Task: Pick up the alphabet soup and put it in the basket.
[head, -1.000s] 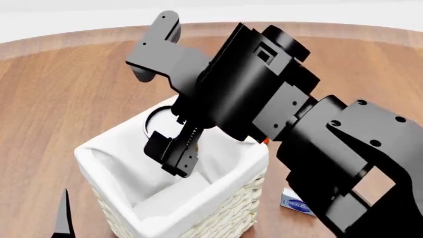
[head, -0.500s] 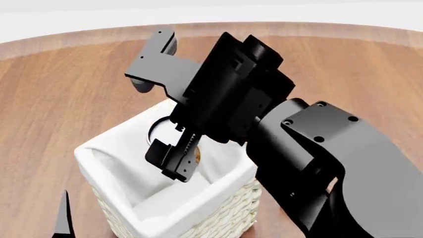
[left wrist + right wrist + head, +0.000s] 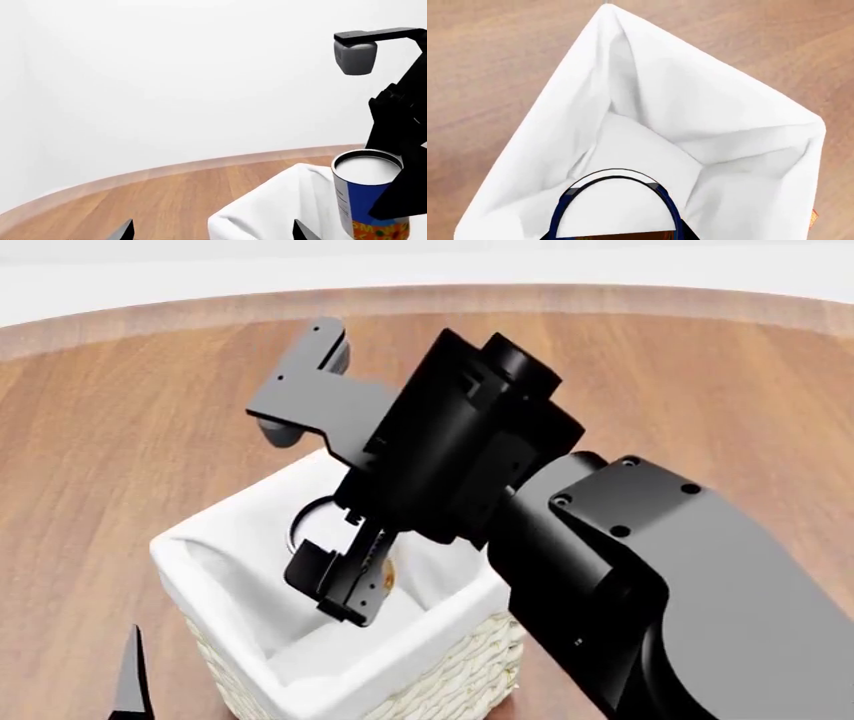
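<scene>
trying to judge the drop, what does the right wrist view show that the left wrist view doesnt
Only the right wrist view looks straight down into the basket, showing the whole white lining and its bare floor under the alphabet soup.

Only the left wrist view shows the can's side label, the right arm beside it, the table's far edge and the white wall.

Both show the can's pale round top above the lining.

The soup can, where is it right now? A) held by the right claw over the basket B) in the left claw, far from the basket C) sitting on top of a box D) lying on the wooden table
A: the right claw grips the soup can above the white-lined opening of the basket, as the right wrist view also shows.
</scene>
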